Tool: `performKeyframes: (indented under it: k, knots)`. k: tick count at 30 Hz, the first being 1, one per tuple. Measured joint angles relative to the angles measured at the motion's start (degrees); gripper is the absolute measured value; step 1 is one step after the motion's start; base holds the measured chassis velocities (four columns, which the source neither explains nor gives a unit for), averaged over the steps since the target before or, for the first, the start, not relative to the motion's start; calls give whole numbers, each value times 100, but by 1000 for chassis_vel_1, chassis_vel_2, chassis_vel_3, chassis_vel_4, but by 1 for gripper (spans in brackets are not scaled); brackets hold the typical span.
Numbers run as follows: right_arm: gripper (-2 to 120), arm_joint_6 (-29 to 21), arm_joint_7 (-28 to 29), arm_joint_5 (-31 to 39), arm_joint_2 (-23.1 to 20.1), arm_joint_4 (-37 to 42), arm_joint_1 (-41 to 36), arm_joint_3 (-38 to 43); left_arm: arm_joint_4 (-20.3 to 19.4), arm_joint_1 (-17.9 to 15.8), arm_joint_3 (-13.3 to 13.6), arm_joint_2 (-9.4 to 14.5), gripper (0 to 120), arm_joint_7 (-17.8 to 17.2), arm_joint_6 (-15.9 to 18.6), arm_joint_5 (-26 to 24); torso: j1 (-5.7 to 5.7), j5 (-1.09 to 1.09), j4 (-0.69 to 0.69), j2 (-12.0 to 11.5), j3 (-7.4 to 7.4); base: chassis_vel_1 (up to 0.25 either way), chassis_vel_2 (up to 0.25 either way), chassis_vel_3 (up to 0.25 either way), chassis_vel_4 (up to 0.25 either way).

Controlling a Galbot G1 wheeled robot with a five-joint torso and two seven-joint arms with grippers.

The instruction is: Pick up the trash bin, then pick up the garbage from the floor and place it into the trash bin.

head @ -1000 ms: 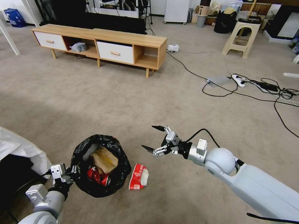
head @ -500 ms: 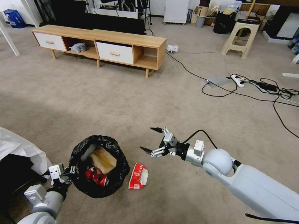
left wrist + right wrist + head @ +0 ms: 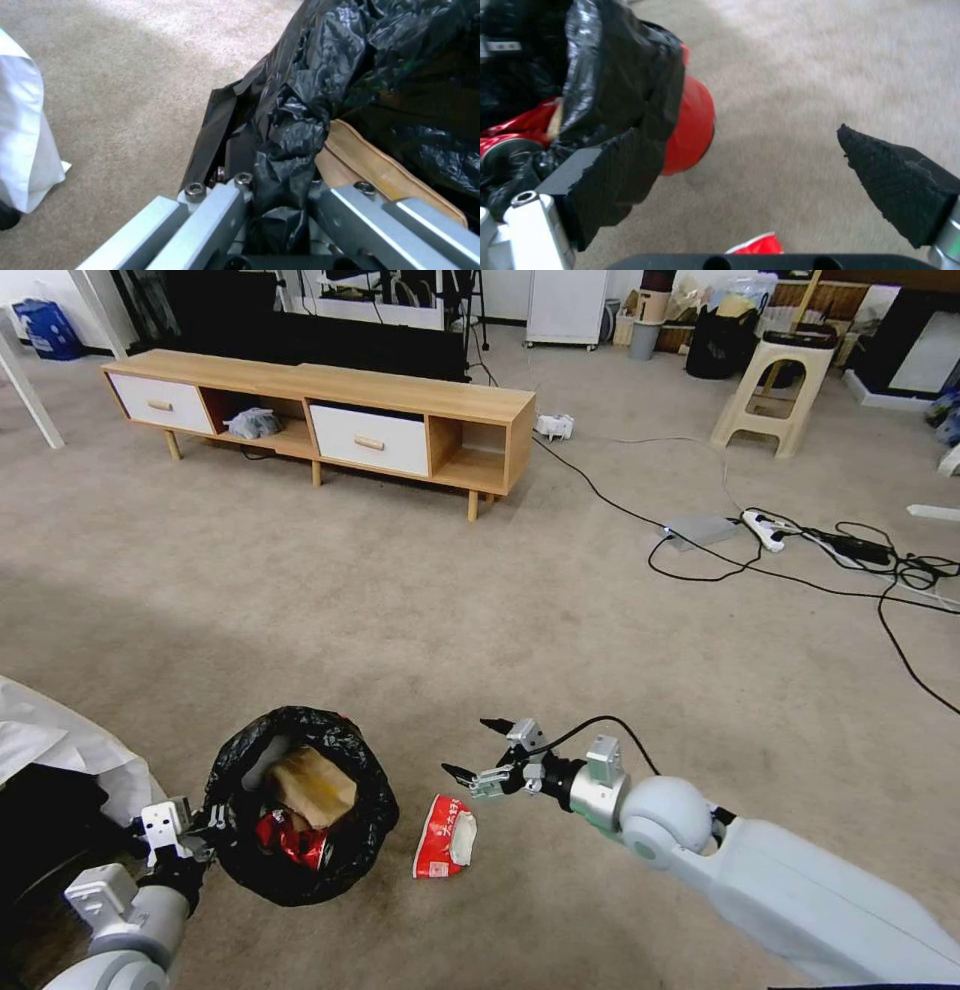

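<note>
While left claw [image 3: 205, 823] grips trash bin [image 3: 300, 805], right claw [image 3: 470, 752] hovers agape.

Hidden and cut-off parts around the trash bin [image 3: 300, 805]

The black bag is covering the bin's wall in the head view and is hiding the left gripper's [image 3: 282, 210] fingertips in the left wrist view. At 6 o'clock in the right wrist view, the edge is cutting off the red-white wrapper [image 3: 757, 245].

Right pincer [image 3: 740, 157] spread wide beside the trash bin [image 3: 630, 90].
</note>
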Motion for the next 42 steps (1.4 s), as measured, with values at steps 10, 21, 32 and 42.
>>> performKeyframes:
  k: [10, 21, 32, 42]
  knots:
    - [100, -401, 754, 418, 348, -335, -77, -209, 143, -118, -22, 90, 1, -26, -45, 5, 0, 0, -1, 0, 0, 0, 0, 0, 0]
    - [100, -716, 1284, 786, 724, -684, 135, -544, 366, -219, -64, 269, 1, -23, -109, -33, 0, 0, 0, 0, 0, 0, 0, 0, 0]
    - [100, -1311, 2382, 1726, 1003, -770, 219, -764, 369, -332, 28, 584, 1, 9, -122, -300, 0, 0, -1, 0, 0, 0, 0, 0, 0]
    - [100, -1566, 3221, 2722, 1484, -1105, 148, -642, 411, -354, 89, 721, 1, 53, -125, -371, 0, 0, -1, 0, 0, 0, 0, 0, 0]
